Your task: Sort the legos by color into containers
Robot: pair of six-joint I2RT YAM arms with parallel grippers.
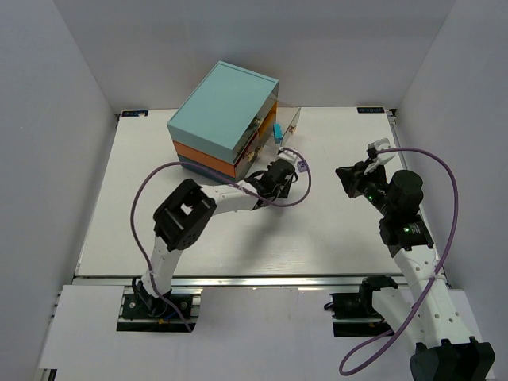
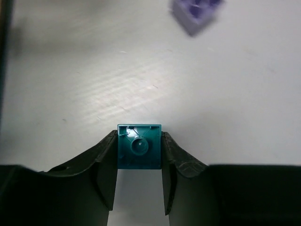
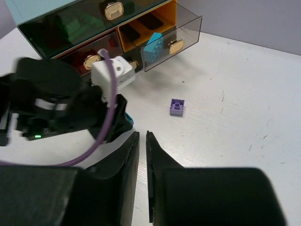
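My left gripper (image 1: 279, 176) is shut on a teal lego (image 2: 139, 147), held by its sides just above the white table, underside facing the camera. A lavender lego (image 2: 196, 12) lies on the table just beyond it; it also shows in the top view (image 1: 302, 165) and the right wrist view (image 3: 177, 107). The chest (image 1: 226, 119) stands at the back. Its orange drawer (image 3: 188, 29) is pulled out with a light-teal lego (image 3: 153, 44) inside. My right gripper (image 3: 142, 136) is shut and empty, hovering right of the left gripper.
Green legos (image 3: 70, 28) show through the chest's top drawer and red ones (image 3: 75, 57) through a lower drawer. The left arm's purple cable (image 1: 151, 190) loops over the table. Grey walls close in the table on three sides.
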